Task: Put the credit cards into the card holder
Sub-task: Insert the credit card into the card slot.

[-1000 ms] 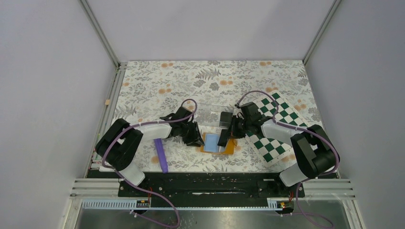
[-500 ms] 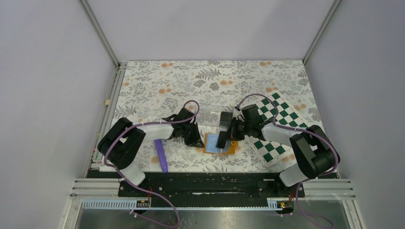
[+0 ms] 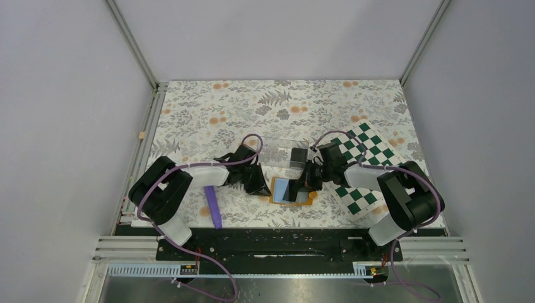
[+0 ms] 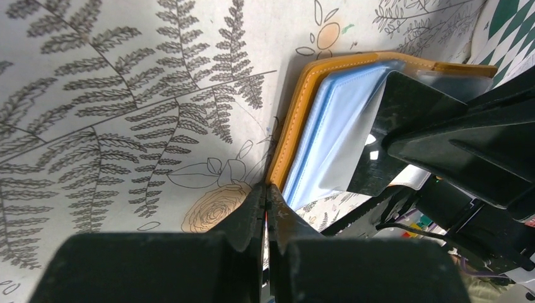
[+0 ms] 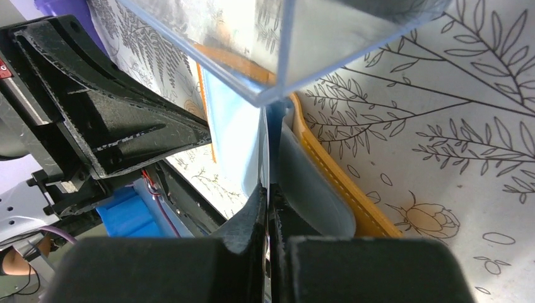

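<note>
Left wrist, centre frame: pressing on corner of card holder (image 4: pixel 295 120) with left gripper (image 4: pixel 266 205), tips pressed together. Mid-insertion: pinching credit card (image 4: pixel 404 107) in right gripper (image 5: pixel 267 208), tilted over blue lining (image 4: pixel 334 126). Next, probably: slide edge into pocket.

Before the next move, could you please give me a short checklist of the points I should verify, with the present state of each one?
1. Right gripper shut on the card: ok.
2. Holder lying open with its blue pockets exposed: ok.
3. Left gripper pinching the holder's cover: cannot tell. It is shut right at the holder's left edge.
4. Card edge inside a pocket: cannot tell. The card is tilted over the blue lining.
5. Box clear of the card: cannot tell. Its corner looks very close in the right wrist view.
</note>
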